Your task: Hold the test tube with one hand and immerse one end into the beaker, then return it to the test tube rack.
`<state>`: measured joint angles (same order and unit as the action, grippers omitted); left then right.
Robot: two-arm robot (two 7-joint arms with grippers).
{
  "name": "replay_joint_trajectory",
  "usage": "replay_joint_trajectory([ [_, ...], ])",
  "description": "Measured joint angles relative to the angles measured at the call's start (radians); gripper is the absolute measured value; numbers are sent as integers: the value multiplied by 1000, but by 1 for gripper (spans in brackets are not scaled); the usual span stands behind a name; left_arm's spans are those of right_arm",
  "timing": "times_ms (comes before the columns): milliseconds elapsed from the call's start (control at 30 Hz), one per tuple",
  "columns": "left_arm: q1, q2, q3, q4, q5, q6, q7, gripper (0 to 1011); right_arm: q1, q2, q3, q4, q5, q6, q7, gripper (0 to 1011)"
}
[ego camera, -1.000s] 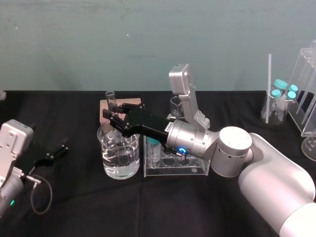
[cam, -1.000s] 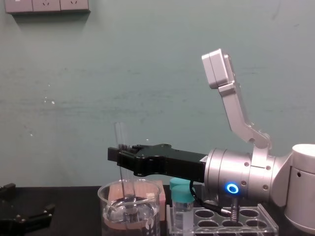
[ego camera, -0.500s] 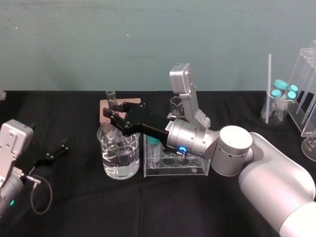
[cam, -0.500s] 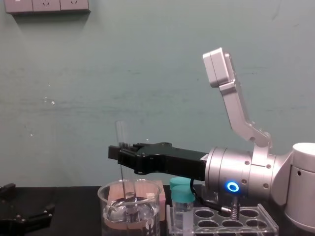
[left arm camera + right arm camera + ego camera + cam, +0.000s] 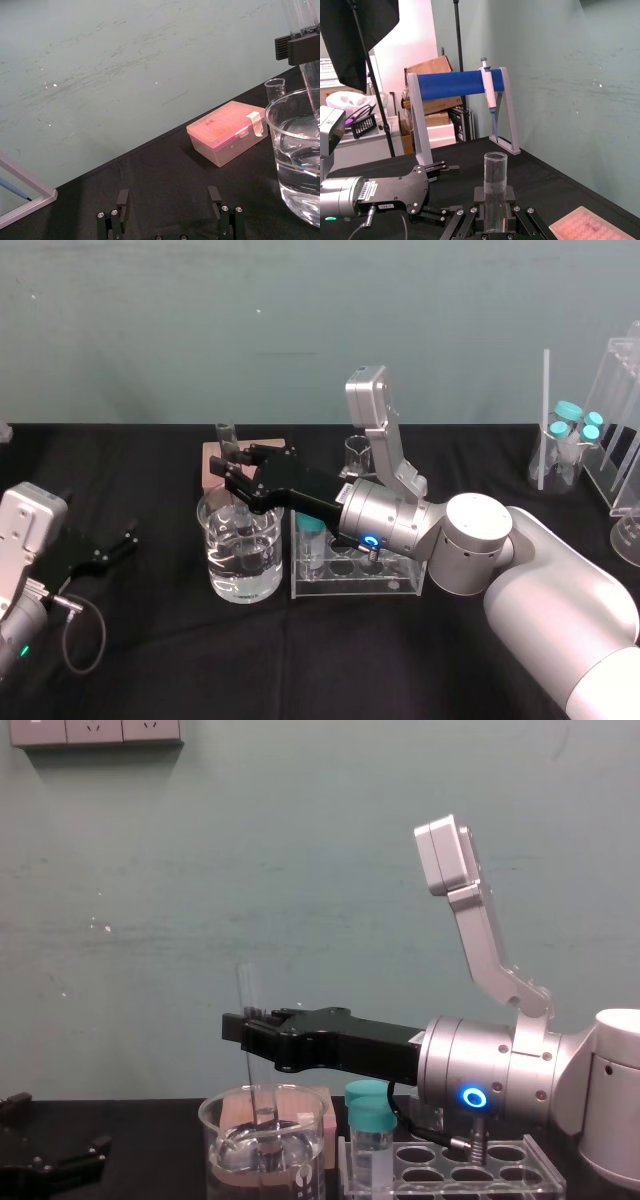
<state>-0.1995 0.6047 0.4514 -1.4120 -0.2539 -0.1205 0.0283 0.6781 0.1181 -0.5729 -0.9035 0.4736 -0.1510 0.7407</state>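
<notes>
The test tube (image 5: 226,445) stands nearly upright, and my right gripper (image 5: 233,474) is shut on its upper part. Its lower end dips into the water of the beaker (image 5: 240,580). From the chest, the test tube (image 5: 247,990) rises above the black fingers of the right gripper (image 5: 250,1023) and runs down into the beaker (image 5: 225,1160). The right wrist view looks along the test tube (image 5: 495,185) clamped between the fingers. The test tube rack (image 5: 385,582) sits just right of the beaker, under my right forearm. My left gripper (image 5: 128,543) rests open at the table's left.
A pink box (image 5: 212,462) lies behind the beaker, with a tiny beaker (image 5: 357,454) beside it. Teal-capped vials (image 5: 372,1130) stand in the rack's left end. A flask with teal-capped vials (image 5: 566,445) and a clear stand (image 5: 622,420) occupy the far right.
My right gripper and the test tube have risen slightly, and the tube's lower end stays in the water. The left arm has not moved.
</notes>
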Motion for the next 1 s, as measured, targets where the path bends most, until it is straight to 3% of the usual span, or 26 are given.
replay_joint_trajectory([
  [1000, 0, 0, 0, 0, 0, 0, 0, 1000, -1, 4, -1, -4, 2, 1, 5, 230],
])
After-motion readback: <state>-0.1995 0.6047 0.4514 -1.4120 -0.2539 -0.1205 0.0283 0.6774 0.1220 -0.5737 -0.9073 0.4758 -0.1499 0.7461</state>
